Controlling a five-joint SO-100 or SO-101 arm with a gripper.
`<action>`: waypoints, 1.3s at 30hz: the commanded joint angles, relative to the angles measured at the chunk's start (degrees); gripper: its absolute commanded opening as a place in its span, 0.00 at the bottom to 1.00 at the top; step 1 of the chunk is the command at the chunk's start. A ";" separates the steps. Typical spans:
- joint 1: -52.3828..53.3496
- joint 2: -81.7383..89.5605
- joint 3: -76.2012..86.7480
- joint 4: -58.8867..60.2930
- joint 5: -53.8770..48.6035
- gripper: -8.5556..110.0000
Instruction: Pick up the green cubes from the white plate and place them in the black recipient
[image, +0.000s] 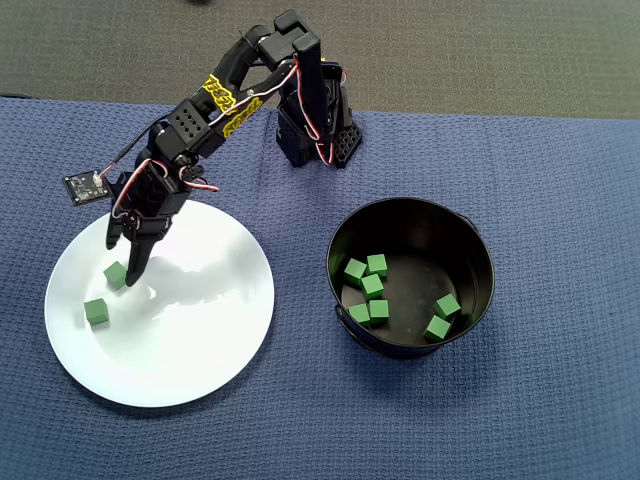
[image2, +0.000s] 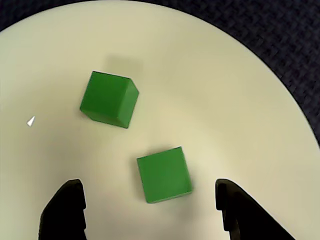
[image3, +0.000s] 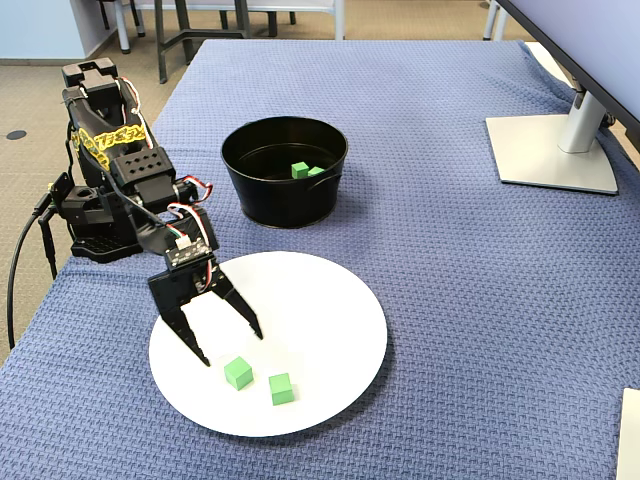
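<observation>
Green cubes in two places: two on the white plate (image: 190, 340), seven down in the black recipient (image: 478, 250). In the overhead view, plate at 9 o'clock on the blue woven cloth (image: 560, 180) over the desk, recipient at 3 o'clock, well apart from the plate. Near cube (image: 116, 275) and far cube (image: 96, 311) both toward the plate's 9 o'clock edge, near each other but not touching. Cubes in the recipient (image: 372, 287) mostly bunched toward its 9 o'clock wall, two more (image: 442, 317) toward 5 o'clock.

Black arm (image: 215, 110) reaching from its base at 12 o'clock down over the plate. Hand (image: 122, 256) spread wide, empty, gripping nothing. In the wrist view, hand (image2: 150, 207) with the two black fingertips (image2: 67, 207) at 7 and 5 o'clock, the near cube (image2: 164, 174) between them but slightly ahead, touching neither; far cube (image2: 108, 98) further out at 11 o'clock, turned at an angle. In the fixed view, hand (image3: 225, 345) pointing down with tips just above or on the plate (image3: 330, 310), cannot tell which; near cube (image3: 238, 373) just below the tips, far cube (image3: 282, 388) beside it toward 4 o'clock. Recipient (image3: 285, 195) beyond the plate at 12 o'clock. Grey monitor stand (image3: 555, 150) at 2 o'clock on the cloth.
</observation>
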 joint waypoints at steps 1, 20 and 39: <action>1.05 0.18 -1.05 1.49 -6.42 0.31; 0.88 -8.61 -11.25 6.24 -9.05 0.29; 0.26 -13.97 -15.64 3.08 -8.09 0.20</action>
